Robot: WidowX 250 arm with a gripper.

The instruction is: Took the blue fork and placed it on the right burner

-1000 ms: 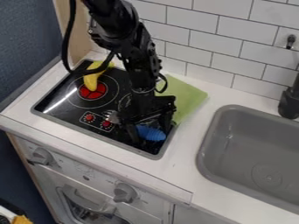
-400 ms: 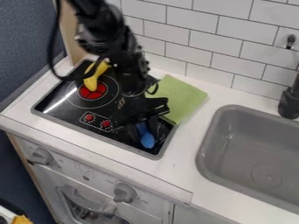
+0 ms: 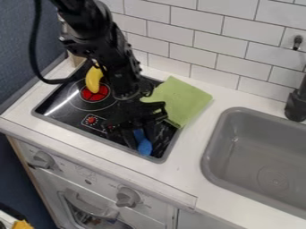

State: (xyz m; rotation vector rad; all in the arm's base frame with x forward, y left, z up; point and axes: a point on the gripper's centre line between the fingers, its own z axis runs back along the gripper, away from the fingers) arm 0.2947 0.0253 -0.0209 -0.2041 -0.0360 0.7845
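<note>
The gripper [image 3: 142,135] hangs low over the front right part of the black stove top [image 3: 53,111], pointing down. Directly under and partly behind it is the blue fork [image 3: 144,147], its rounded blue end showing near the stove's front right edge and its upper part hidden by the gripper. Whether the fork is gripped or rests on the stove top cannot be made out. The arm and gripper cover most of the right burner's area.
A yellow banana [image 3: 93,79] lies on the left burner's red centre [image 3: 95,93]. At the stove's back right corner lies a green cloth [image 3: 182,100]. Further right is the grey sink [image 3: 263,147] with a black faucet [image 3: 295,105]. White tiles stand behind.
The arm and gripper have shifted left. The blue fork has moved left and slightly toward the front, turning from nearly crosswise to pointing frontward. The banana and cloth have stayed put.
</note>
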